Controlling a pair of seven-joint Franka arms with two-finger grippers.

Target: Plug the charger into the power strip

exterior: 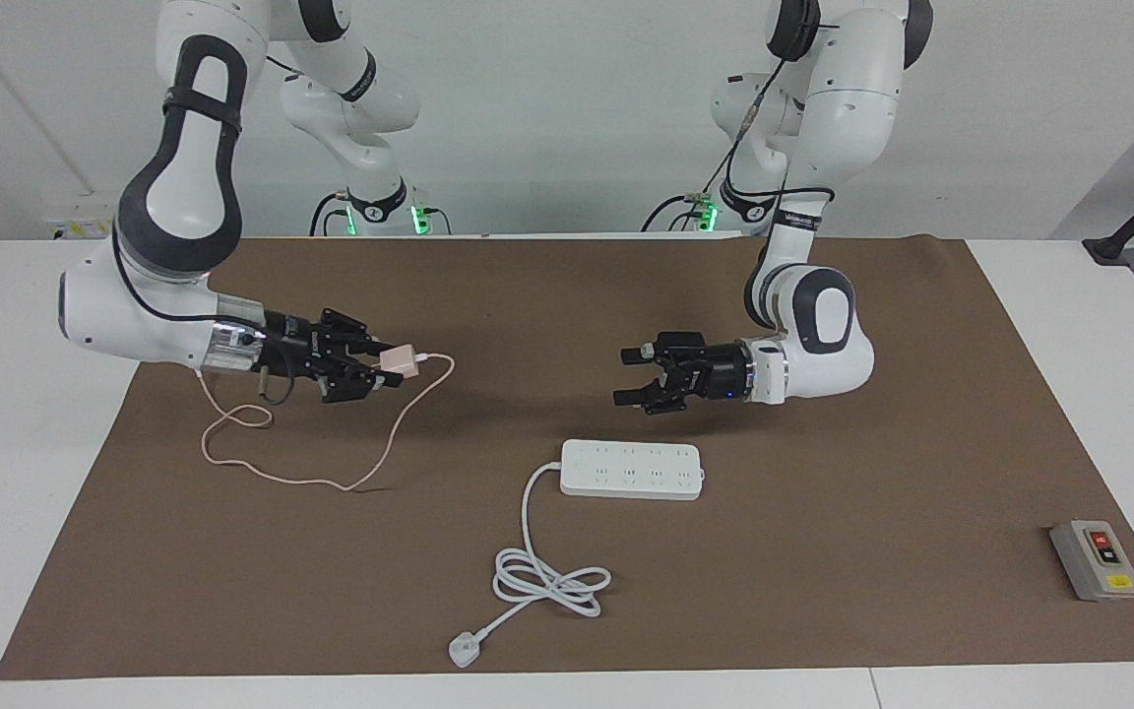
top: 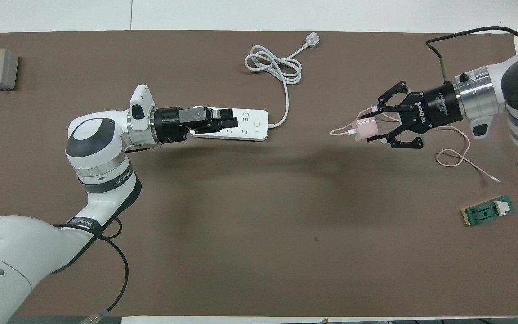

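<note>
Pink charger (exterior: 399,361) is sitting clamped in the right gripper (exterior: 382,365), raised over the brown mat (exterior: 823,591), cable (exterior: 331,481) trailing down. White power strip (exterior: 632,469) is lying mid-mat; the left gripper (exterior: 632,377), fingers parted and empty, is hovering well above it.

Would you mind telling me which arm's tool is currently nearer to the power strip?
Left. The left tool hangs well above the power strip; the right tool holds the charger well toward the right arm's end of the table.
</note>
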